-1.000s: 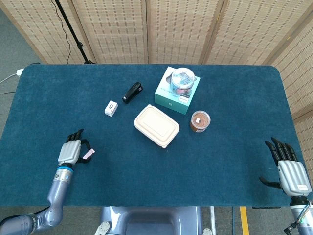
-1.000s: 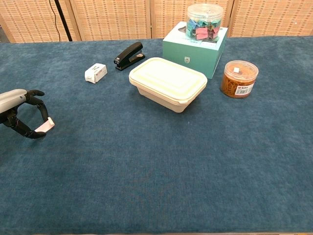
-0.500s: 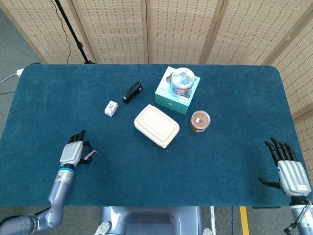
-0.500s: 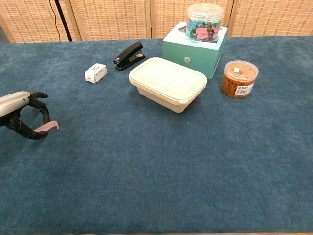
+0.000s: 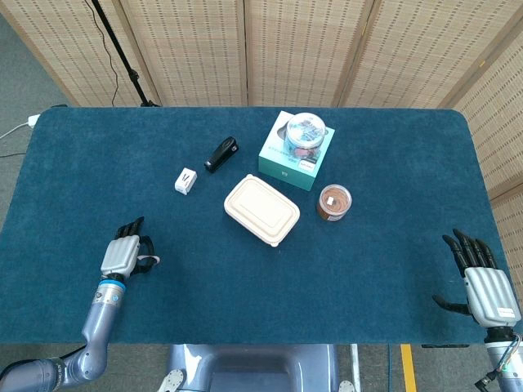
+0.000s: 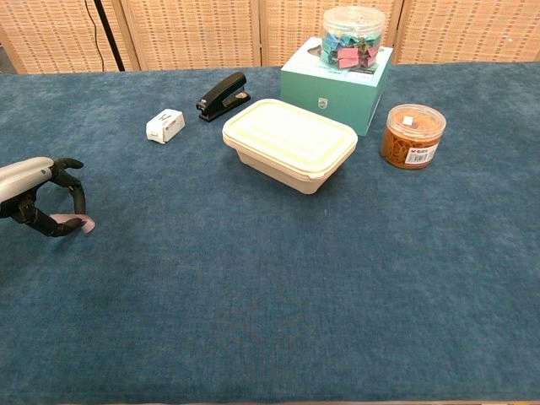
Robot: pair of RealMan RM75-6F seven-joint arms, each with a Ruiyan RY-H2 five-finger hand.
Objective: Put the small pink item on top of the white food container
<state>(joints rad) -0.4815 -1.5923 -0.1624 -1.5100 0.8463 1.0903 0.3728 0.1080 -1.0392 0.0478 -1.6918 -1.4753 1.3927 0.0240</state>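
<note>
Your left hand is curling over the small pink item at the table's near left, fingertips touching it; whether you are actually pinching it I cannot tell. Next come a white box with dark markings too small to read, and a black stapler. The white food container is sitting mid-table, well apart from the pink item. The teal box and amber jar are showing illegible labels. Your right hand is resting with fingers spread, holding nothing.
</note>
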